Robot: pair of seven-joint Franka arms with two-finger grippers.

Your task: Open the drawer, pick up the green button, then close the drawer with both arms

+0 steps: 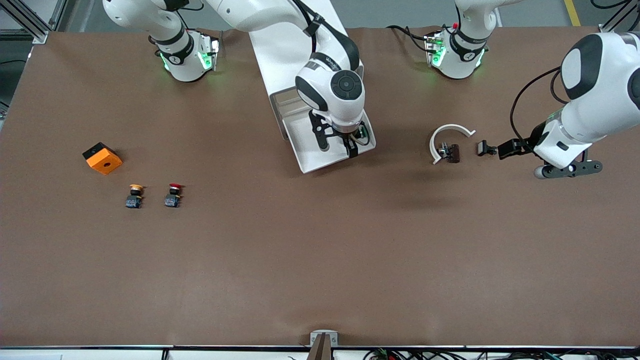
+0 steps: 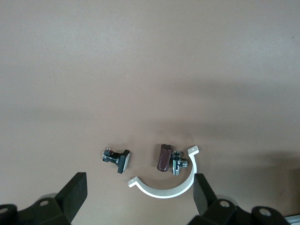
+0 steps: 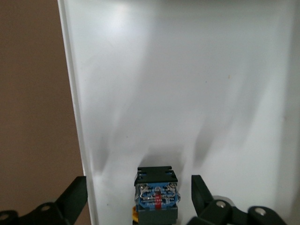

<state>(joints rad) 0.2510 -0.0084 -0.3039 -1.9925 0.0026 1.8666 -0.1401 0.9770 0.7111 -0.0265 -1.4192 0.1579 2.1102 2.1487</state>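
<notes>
Now the right end effector (image 1: 339, 143) hangs released inside the pulled-out drawer (image 1: 312, 152), fingers astride the button (image 3: 157, 194) near its side wall; the left end effector (image 2: 140, 199) waits released over the white curved piece and small fittings on the bench

A broad brown tabletop (image 1: 320, 260) filled nearly the whole front view, its surface matte and evenly lit, with soft shadows lying near its middle. Along the edge nearest the front camera ran a pale rail (image 1: 100, 347), with a small grey bracket (image 1: 324, 338) fixed at its midpoint and dark cables (image 1: 395, 354) bunched below toward the left arm's end. Past the edge where the bases stood, a grey floor (image 1: 400, 12) showed, crossed by a yellow line (image 1: 572, 12) near the left arm's corner. At the right arm's corner stood aluminium framing (image 1: 30, 20). Green light glowed on the tabletop by the bases.
</notes>
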